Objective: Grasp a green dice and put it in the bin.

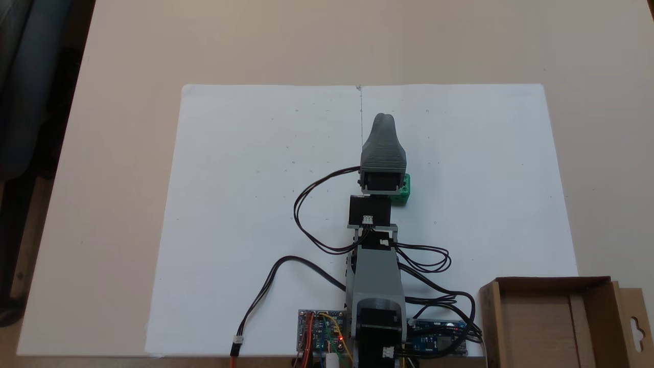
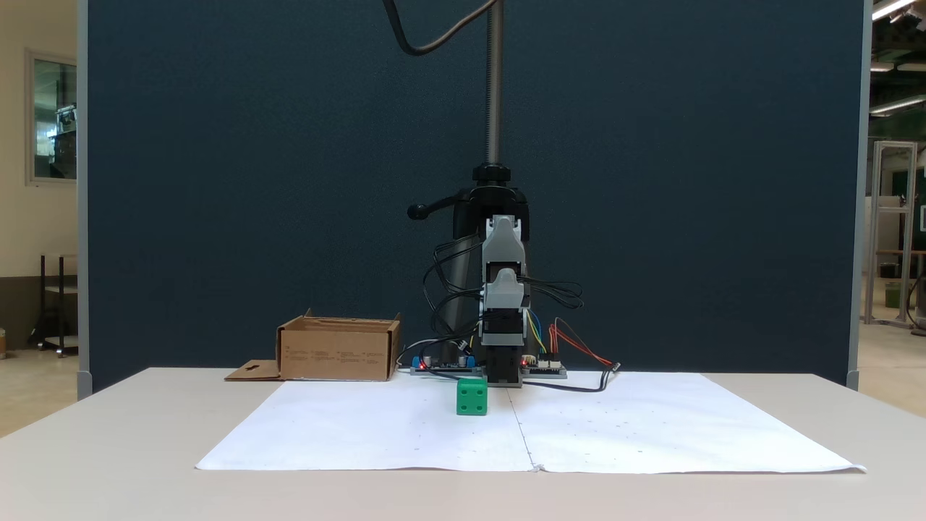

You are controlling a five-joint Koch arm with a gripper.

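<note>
Sitting on the white paper (image 1: 245, 204), the green dice (image 1: 403, 190) rests just beside the hand (image 1: 384, 122), partly under the arm. Whether the hand is apart or together cannot be told. The robot should open wide, come straight down over the cube, then carry it to the bin (image 1: 554, 319).

The green dice (image 2: 472, 397) is bright green with darker sunken pips on the face toward the camera; from above, at 3 o'clock of the arm's wrist, its green top (image 1: 403, 189) peeks out. The bin (image 1: 552, 322) is plain brown cardboard, and its front wall carries faint rows of dark print in a fixed view (image 2: 338, 353). The arm (image 1: 376, 276) mixes light grey shells with black motor blocks, and its gripper (image 1: 383, 122) is dark grey. Black cables (image 1: 317, 214) loop over white paper (image 1: 245, 214) speckled with tiny dark dots. The table (image 1: 127, 51) is pale beige. The backdrop panel (image 2: 253, 181) is deep navy blue.
</note>
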